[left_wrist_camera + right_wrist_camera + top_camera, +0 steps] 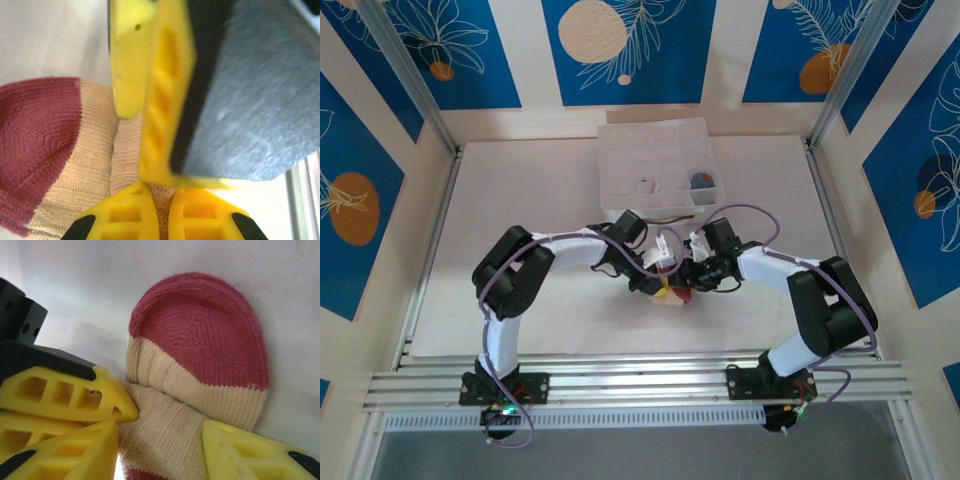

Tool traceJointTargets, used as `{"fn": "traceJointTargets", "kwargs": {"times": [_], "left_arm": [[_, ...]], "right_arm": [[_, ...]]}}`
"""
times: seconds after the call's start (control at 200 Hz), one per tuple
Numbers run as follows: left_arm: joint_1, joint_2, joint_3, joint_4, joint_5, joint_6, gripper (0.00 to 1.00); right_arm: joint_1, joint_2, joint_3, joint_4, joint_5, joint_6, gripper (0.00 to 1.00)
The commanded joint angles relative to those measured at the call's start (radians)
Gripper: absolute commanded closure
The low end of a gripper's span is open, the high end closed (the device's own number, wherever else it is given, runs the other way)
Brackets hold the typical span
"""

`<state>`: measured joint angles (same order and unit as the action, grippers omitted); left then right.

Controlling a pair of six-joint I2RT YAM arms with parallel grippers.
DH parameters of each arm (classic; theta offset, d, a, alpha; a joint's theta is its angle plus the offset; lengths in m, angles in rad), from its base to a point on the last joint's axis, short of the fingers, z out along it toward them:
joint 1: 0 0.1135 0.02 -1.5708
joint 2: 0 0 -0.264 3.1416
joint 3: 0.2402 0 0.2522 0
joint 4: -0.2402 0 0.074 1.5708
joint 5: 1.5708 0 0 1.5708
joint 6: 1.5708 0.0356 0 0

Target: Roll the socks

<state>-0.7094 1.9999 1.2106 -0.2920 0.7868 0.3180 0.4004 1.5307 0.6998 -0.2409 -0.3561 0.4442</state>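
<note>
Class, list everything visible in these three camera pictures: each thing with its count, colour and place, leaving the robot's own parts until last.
white table: one, white, under everything.
white compartment box: one, white, far middle of the table.
white sock: one, white, in a near compartment of the box.
grey and orange sock: one, in the neighbouring compartment.
tan ribbed sock with a maroon toe: one, on the table before the box.
left gripper: one, yellow fingers, shut on the tan sock.
right gripper: one, yellow fingers, closing on the same sock.

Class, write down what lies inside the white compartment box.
Compartment box: one near cell holds a small white sock, the next a grey-and-orange sock. Anything beneath them is covered.
</note>
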Motion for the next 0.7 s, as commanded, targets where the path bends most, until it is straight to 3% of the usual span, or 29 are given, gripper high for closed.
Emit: {"fn": "traceJointTargets", "kwargs": {"times": [0.0, 0.095, 0.26, 0.37, 0.475, 0.59, 0.695], "left_arm": [[0.03, 0.051, -0.048, -0.035, -0.053, -0.112, 1.0], [0.031, 0.032, -0.071, 0.003, -0.063, -0.128, 0.92], [0.029, -0.03, -0.112, 0.053, -0.066, -0.091, 0.76], [0.029, -0.123, -0.193, 0.164, 0.015, -0.024, 0.71], [0.029, -0.208, -0.265, 0.234, 0.013, 0.047, 0.65], [0.029, -0.298, -0.333, 0.31, -0.045, 0.1, 0.63], [-0.006, -0.397, -0.417, 0.429, -0.168, 0.159, 0.61]], "right_arm": [[0.012, 0.044, 0.009, -0.037, 0.008, 0.004, 0.64], [0.014, 0.091, 0.04, -0.067, 0.016, 0.004, 0.81], [0.017, 0.165, 0.08, -0.126, 0.032, 0.001, 0.97], [0.018, 0.197, 0.114, -0.177, 0.04, -0.009, 0.99], [0.019, 0.215, 0.141, -0.213, 0.04, -0.021, 1.0], [0.024, 0.228, 0.162, -0.244, 0.039, -0.037, 1.0], [0.036, 0.242, 0.185, -0.267, 0.034, -0.052, 1.0]]}}
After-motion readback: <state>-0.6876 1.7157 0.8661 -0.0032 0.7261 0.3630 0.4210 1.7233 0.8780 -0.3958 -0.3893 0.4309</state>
